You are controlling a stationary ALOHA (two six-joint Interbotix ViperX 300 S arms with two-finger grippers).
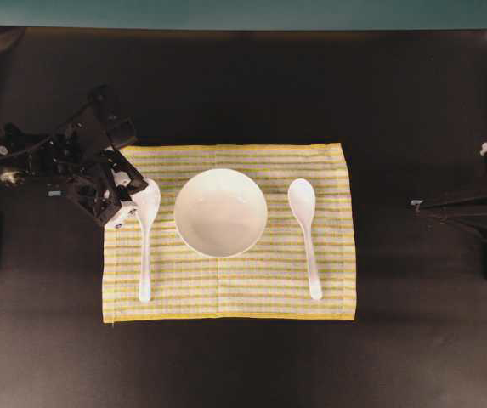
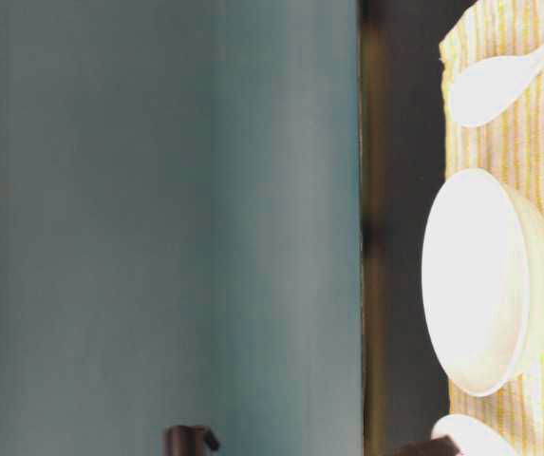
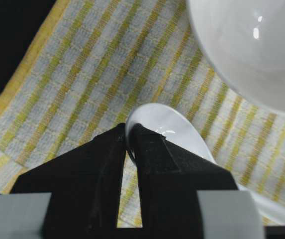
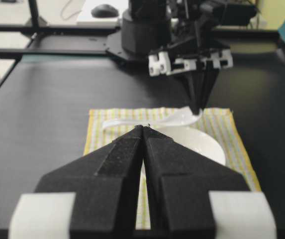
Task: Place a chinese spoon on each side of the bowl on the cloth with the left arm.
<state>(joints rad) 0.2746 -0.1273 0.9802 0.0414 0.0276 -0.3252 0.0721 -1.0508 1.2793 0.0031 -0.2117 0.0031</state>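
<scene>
The white bowl (image 1: 220, 212) sits in the middle of the striped yellow cloth (image 1: 226, 293). One white chinese spoon (image 1: 304, 221) lies on the cloth to the bowl's right, handle toward the front. A second spoon (image 1: 144, 255) lies to the bowl's left. My left gripper (image 1: 128, 204) is at that spoon's scoop end. In the left wrist view the gripper (image 3: 131, 130) is shut on the rim of the scoop (image 3: 172, 132), beside the bowl (image 3: 251, 50). My right gripper (image 4: 143, 127) is shut on nothing, held off the cloth's right side.
The cloth lies on a black table (image 1: 243, 365). The right arm (image 1: 481, 204) stays at the table's right edge. A teal wall (image 1: 243, 13) runs along the back. The left arm's base (image 4: 147, 30) stands across the table in the right wrist view.
</scene>
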